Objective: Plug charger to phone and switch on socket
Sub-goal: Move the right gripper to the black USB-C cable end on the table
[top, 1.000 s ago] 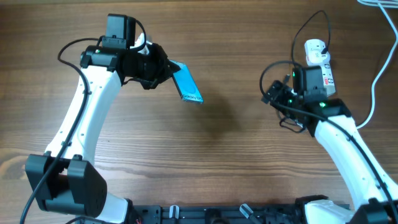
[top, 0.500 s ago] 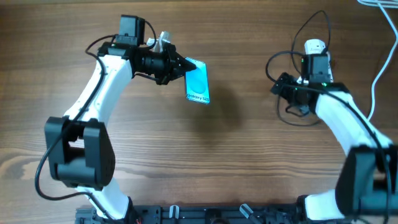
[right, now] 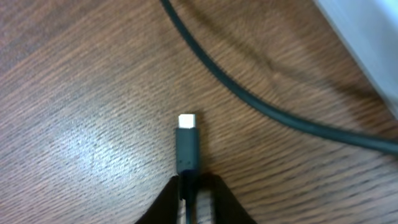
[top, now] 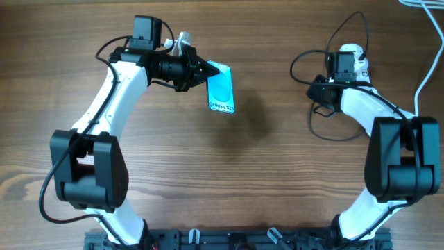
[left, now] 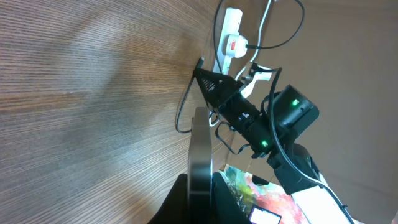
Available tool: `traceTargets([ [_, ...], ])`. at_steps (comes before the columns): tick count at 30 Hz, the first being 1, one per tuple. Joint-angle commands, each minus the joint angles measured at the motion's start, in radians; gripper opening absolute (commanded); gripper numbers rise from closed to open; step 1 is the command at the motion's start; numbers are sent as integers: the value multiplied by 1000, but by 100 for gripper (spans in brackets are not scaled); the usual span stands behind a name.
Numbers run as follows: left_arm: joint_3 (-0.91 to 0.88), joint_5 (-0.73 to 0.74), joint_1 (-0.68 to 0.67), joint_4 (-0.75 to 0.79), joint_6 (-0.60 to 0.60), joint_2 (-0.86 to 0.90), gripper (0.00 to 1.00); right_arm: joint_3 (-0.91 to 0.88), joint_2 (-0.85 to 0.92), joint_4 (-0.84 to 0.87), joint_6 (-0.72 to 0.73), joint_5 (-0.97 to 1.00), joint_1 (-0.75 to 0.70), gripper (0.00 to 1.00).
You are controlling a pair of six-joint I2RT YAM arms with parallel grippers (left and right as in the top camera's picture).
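Note:
My left gripper [top: 202,72] is shut on the top end of the phone [top: 221,90] and holds it off the table, cyan screen up, left of centre. In the left wrist view the phone [left: 200,146] stands edge-on between the fingers of that gripper [left: 200,182]. The charger's dark connector [right: 187,146], with its pale metal tip, lies on the wood. My right gripper [right: 191,182] is closing on the cable just behind it. In the overhead view that gripper [top: 320,91] sits beside the white socket [top: 355,58], partly hidden by the wrist. The black cable [top: 326,130] loops around it.
A thicker white cord [top: 422,76] runs along the right edge of the table. A stretch of the black cable [right: 249,99] crosses above the connector, and the socket's white edge [right: 367,37] is at the top right. The socket [left: 231,31] also shows far off from the left wrist.
The right gripper's jaws are closing on the cable behind the connector, after the arm swung toward the socket. The left arm carried the phone right and has since held still.

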Motion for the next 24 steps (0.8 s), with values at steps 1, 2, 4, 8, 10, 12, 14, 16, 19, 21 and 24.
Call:
traceTargets([
  [1, 10, 27, 0, 4, 15, -10, 4, -14, 65, -10, -16, -43, 0, 5],
  [2, 10, 27, 0, 4, 15, -10, 4, -14, 65, -8, -28, -44, 0, 4],
  [4, 10, 28, 0, 5, 15, -10, 4, -13, 61, 2, -104, -67, 0, 5],
  [8, 10, 28, 0, 24, 16, -10, 4, 38, -96, -130, -237, -264, -1, 5],
  [10, 10, 28, 0, 48, 15, -10, 4, 39, -243, -220, -267, -474, 0, 5],
  [12, 10, 29, 0, 78, 15, -10, 4, 39, -369, -324, -296, -664, 0, 5],
  [14, 10, 34, 3, 103, 15, -10, 4, 39, -441, -433, -362, -793, 0, 5],
  [16, 10, 66, 14, 160, 12, -10, 4, 37, -487, -581, -500, -988, 3, 4],
  [19, 10, 142, 22, 271, 7, -10, 4, 29, -490, -687, -598, -1068, 36, 5],
  [21, 10, 151, 21, 287, -1, -10, 4, 12, -490, -673, -599, -1104, 80, 4],
  [24, 10, 151, 21, 283, 0, -10, 4, -1, -490, -621, -468, -873, 134, 5],
])
